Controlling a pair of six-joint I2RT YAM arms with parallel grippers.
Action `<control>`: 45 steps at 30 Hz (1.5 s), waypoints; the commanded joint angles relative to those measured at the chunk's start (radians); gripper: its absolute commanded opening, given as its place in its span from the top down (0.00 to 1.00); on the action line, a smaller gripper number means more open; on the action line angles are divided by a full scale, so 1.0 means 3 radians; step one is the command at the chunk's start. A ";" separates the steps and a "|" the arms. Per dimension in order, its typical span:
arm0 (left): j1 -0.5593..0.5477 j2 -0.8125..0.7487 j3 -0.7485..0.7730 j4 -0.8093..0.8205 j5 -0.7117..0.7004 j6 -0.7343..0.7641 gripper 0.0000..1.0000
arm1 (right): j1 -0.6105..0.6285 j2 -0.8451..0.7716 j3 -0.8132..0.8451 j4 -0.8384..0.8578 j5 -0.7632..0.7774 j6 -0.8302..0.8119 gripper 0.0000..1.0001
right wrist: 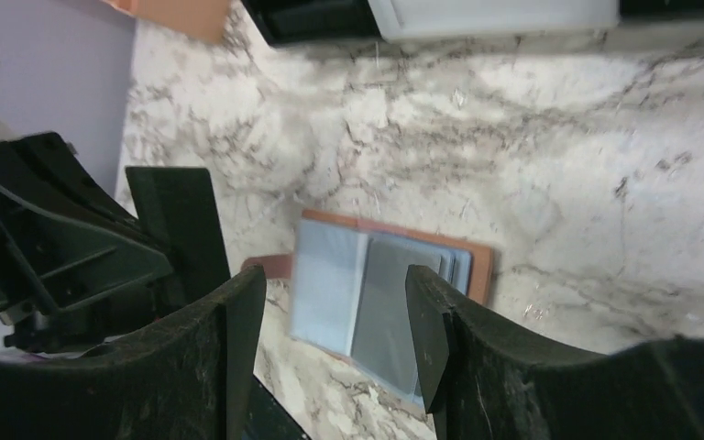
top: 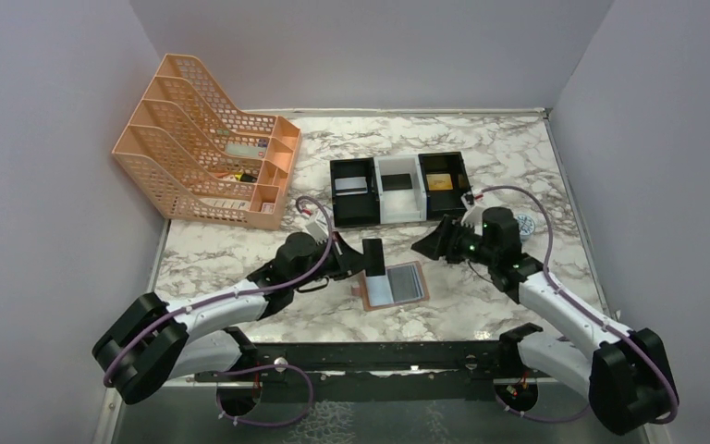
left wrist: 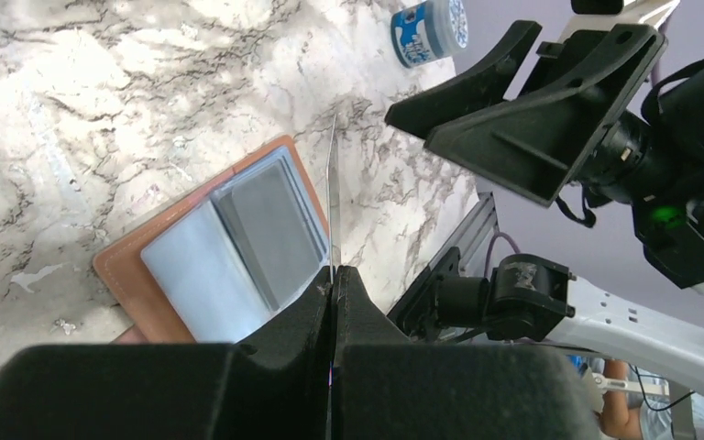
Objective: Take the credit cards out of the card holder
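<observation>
Above the open card holder (top: pixel 393 285), left hand (left wrist: pixel 333 280) pinches one dark card (top: pixel 373 255); right hand (right wrist: pixel 335 284) gapes empty; grey card (left wrist: pixel 270 227) sits pocketed.

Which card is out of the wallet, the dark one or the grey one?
The dark card: it stands upright, pinched in the left hand. The grey card lies flat, tucked in the wallet's pocket.

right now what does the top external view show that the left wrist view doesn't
Only top external: the orange file rack and the box trays. Only left wrist: the left end effector in close-up, shut on a dark card seen edge-on. Both: the open card holder with a grey card in its pocket, and the open right end effector.
</observation>
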 commanded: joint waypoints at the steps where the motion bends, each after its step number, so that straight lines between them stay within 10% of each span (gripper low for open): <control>1: 0.0059 -0.0076 0.0202 0.0033 0.0030 0.0170 1.00 | -0.0512 -0.0041 -0.0081 0.0548 -0.1113 -0.0071 0.42; 15: 0.0281 0.0153 0.0303 0.0924 0.0760 -0.0151 1.00 | -0.0785 0.0052 -0.0002 0.1195 -0.2380 0.0085 0.42; 45: 0.0062 0.0518 0.0274 0.1930 0.1023 -0.0342 1.00 | -0.0515 0.0424 0.0216 0.2227 -0.2710 0.1107 0.61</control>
